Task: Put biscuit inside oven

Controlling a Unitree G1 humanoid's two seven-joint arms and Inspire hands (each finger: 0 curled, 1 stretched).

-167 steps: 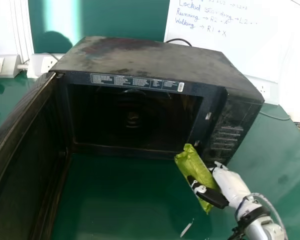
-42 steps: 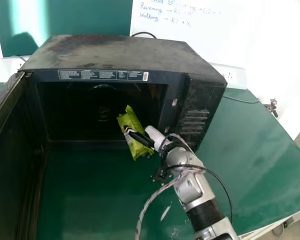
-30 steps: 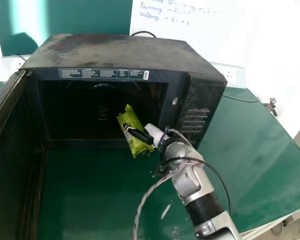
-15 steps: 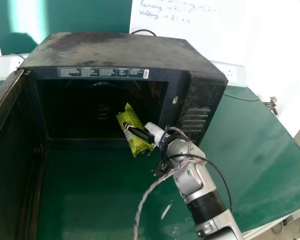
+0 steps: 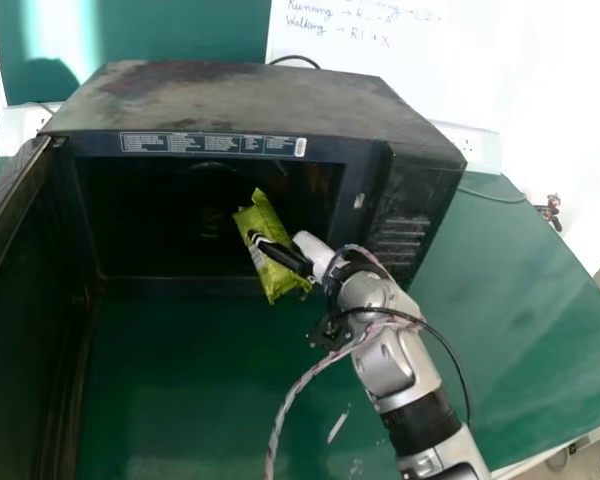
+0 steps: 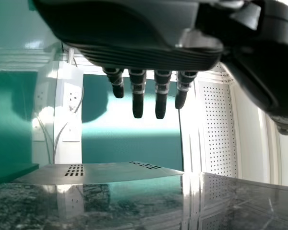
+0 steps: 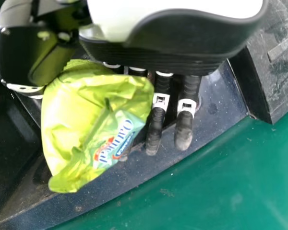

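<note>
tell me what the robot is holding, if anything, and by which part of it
The right hand holds the green biscuit packet around its middle, between thumb and fingers.

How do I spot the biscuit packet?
Find the big microwave oven with its door open. At its mouth, the robot's right hand holds the packet. It's crinkly and bright yellow-green, while the oven behind it is black.

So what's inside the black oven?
Within the oven I can see a dark cavity with faint marks toward the back. The green packet, gripped by the right hand, overlaps the opening and covers part of it; what lies behind there can't be seen.
</note>
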